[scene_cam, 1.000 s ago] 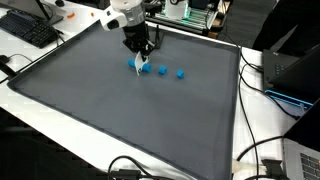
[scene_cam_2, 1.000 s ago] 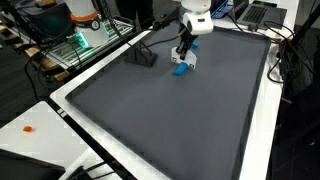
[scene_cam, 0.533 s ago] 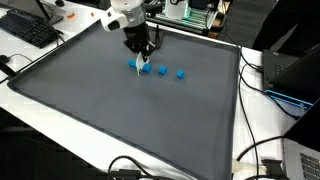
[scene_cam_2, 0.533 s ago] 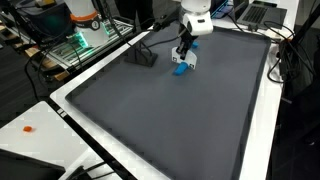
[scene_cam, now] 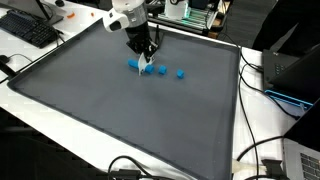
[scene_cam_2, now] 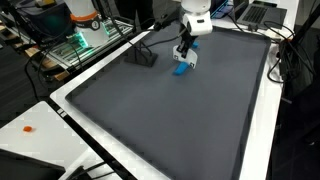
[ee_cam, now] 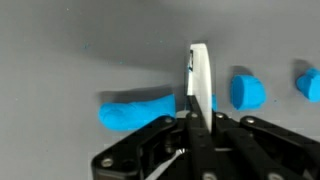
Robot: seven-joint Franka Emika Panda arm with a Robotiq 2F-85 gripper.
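**Scene, largest element to smallest.** A white table (scene_cam: 268, 125) carries a dark grey mat (scene_cam: 120, 120) that covers nearly all of its top and gives a flat, uniform surface on which small parts lie without rolling. A keyboard (scene_cam: 30, 30) and loose cables sit off the mat at the table's edges, well apart from the work.

The white robot arm (scene_cam: 125, 15) reaches down over the far part of the mat, its wrist close to vertical, so that the gripper (scene_cam: 147, 66) meets the surface from above. The fingers are pressed together with a thin white blade between the pads. Closed in this way they hold this narrow blade, shown edge-on in the wrist view (ee_cam: 199, 70), which is judged thin enough to enter the gap in a row of parts.

That row consists of four blue pieces lying flat on the mat, one of them partly hidden behind the blade. The long blue piece (ee_cam: 138, 110) lies at one end, its near end at the closed fingertips. Whether it touches them or lies just beside them cannot be told. On the other side of the fingers sits a blue block (ee_cam: 246, 90), near but apart, and beyond it, at the frame edge, an outer blue block (ee_cam: 310, 83). In an exterior view the gripper (scene_cam_2: 186, 60) hides most of the row
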